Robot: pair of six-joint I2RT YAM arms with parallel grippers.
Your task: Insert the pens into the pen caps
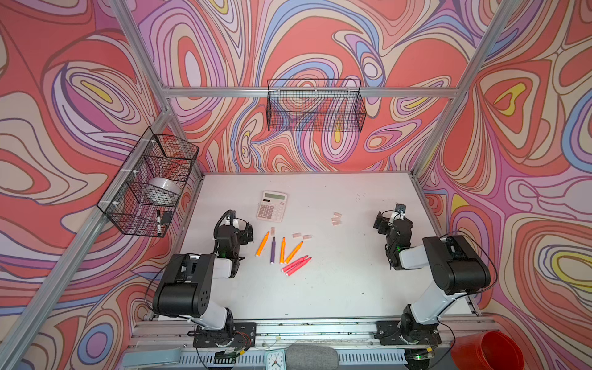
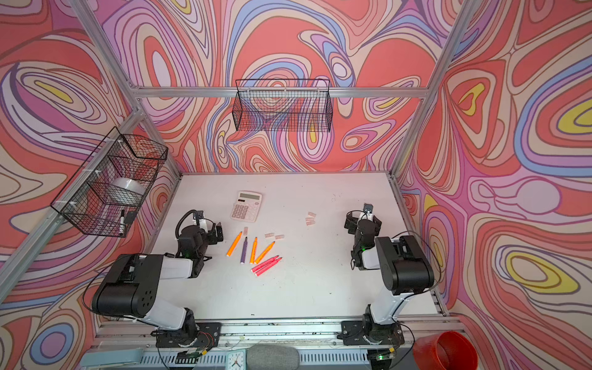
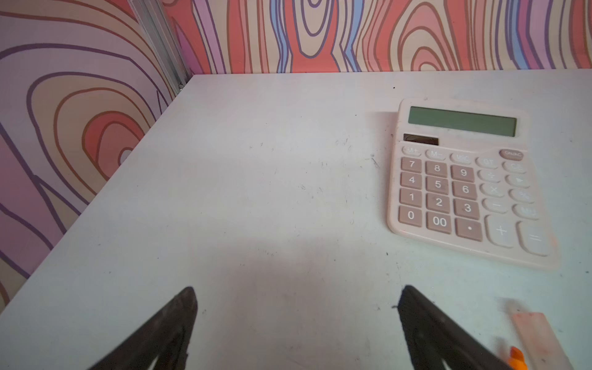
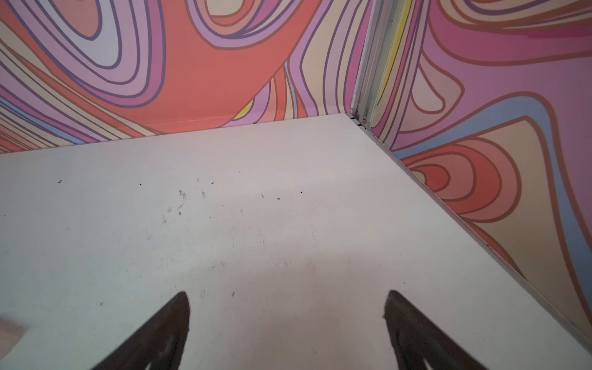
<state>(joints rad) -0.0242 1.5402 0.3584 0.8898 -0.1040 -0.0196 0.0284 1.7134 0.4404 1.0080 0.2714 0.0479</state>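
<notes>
Black fingers (image 3: 173, 326) apart, 2 arms (image 1: 182, 288) folded.

Matt, scuffed table (image 1: 336, 288) — smooth plastic calculator (image 1: 271, 206) and pens (image 1: 273, 251), wire-mesh basket (image 1: 315, 105).

orange pens (image 1: 262, 244) | purple pen (image 1: 273, 250) | pink-red pens (image 1: 296, 263) | pale, translucent pinkish-white caps (image 1: 335, 220) | pink calculator (image 1: 271, 206), brownish keys | white table (image 1: 336, 288) | swirling red-lilac-blue-yellow walls (image 1: 80, 96) | black wire baskets (image 1: 315, 119) | red bucket (image 1: 487, 352)
</notes>
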